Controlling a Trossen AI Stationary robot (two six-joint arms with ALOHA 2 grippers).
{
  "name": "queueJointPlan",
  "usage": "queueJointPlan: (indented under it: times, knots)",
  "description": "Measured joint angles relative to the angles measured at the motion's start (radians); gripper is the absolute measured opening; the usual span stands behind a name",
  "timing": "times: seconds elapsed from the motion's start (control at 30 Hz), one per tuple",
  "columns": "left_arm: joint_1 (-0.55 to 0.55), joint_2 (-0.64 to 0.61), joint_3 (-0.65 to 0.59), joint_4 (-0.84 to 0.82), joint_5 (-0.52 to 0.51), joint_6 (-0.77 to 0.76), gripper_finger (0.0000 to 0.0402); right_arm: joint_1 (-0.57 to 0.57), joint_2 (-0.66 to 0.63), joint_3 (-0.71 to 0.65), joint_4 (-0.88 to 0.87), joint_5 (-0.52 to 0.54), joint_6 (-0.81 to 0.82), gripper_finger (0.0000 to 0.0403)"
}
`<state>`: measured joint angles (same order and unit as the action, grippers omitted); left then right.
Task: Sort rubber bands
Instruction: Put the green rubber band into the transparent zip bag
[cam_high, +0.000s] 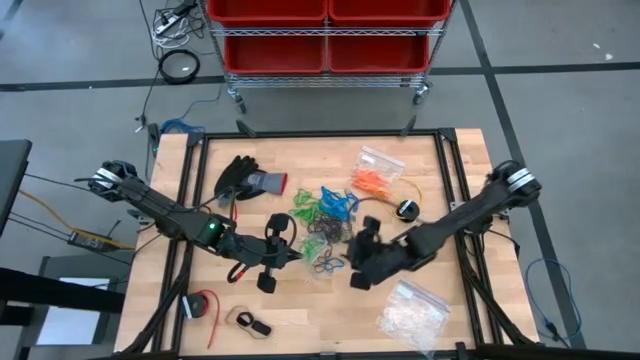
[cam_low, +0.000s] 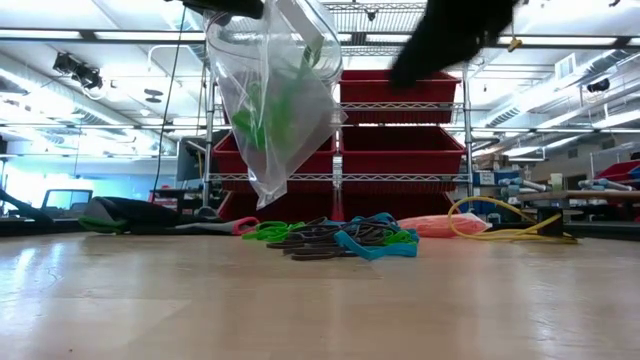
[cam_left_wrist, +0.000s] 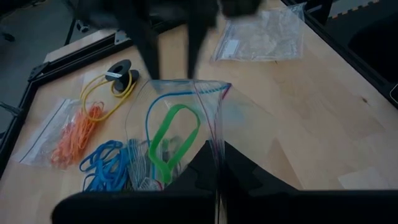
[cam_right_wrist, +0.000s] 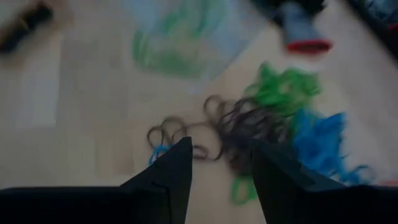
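A clear plastic bag (cam_left_wrist: 186, 124) with green rubber bands (cam_left_wrist: 174, 140) inside hangs over the table's middle, my left gripper (cam_left_wrist: 217, 186) shut on it. In the low view the bag (cam_low: 270, 100) hangs clear of the table top. A loose heap of black, green and blue rubber bands (cam_high: 325, 215) lies at the table's centre. My right gripper (cam_right_wrist: 221, 168) hovers open above the heap's black bands (cam_right_wrist: 242, 130), nothing between its fingers. Orange rubber bands (cam_high: 372, 180) lie in another clear bag at the far right. My left gripper pinches the bag's open top edge at one side seam (cam_left_wrist: 216, 158) between its two fingers. The fingers slant downward from the table's left. The bag hangs below them, its mouth gaping open, its lower corner (cam_low: 262, 200) off the table.
A black and grey glove (cam_high: 245, 180) lies at the far left. A yellow cable on a black spool (cam_high: 405, 208) sits right of the heap. A clear bag of whitish pieces (cam_high: 410, 310) lies near right. A red item (cam_high: 205, 305) and a small black one (cam_high: 250, 322) lie near left.
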<state>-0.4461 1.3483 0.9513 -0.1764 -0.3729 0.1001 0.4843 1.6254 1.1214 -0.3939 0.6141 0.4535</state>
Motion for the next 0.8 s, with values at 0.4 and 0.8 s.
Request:
queueJointPlan:
  times: [0.4,0.8]
  knots:
    - [0.000,0.000,0.000,0.000,0.000,0.000,0.0015,-0.074,0.181,-0.139,0.066,-0.025,0.189,0.0098]
    - [0.000,0.000,0.000,0.001,0.000,0.000,0.0015,-0.125,0.173,-0.288,0.317,-0.083,0.215,0.0098]
